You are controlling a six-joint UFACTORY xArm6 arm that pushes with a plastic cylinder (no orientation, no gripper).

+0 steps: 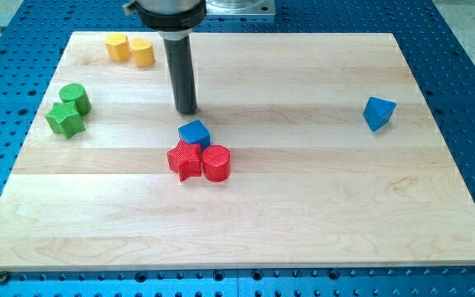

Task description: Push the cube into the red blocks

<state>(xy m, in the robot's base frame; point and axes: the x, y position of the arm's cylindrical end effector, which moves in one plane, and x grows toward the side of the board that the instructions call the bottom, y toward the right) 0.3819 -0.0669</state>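
A blue cube (194, 133) sits near the board's middle, touching the red star-shaped block (184, 160) just below it. A red cylinder (216, 162) stands right beside the red star, on its right, and close below the cube. My tip (186, 110) rests on the board just above the cube, a small gap between them. The rod rises straight up to the dark mount at the view's top.
Two yellow blocks (129, 49) sit at the top left. A green cylinder (75, 97) and a green star (64, 120) sit at the left edge. Another blue block (378, 113) lies at the right. The wooden board (303, 206) lies on a blue perforated table.
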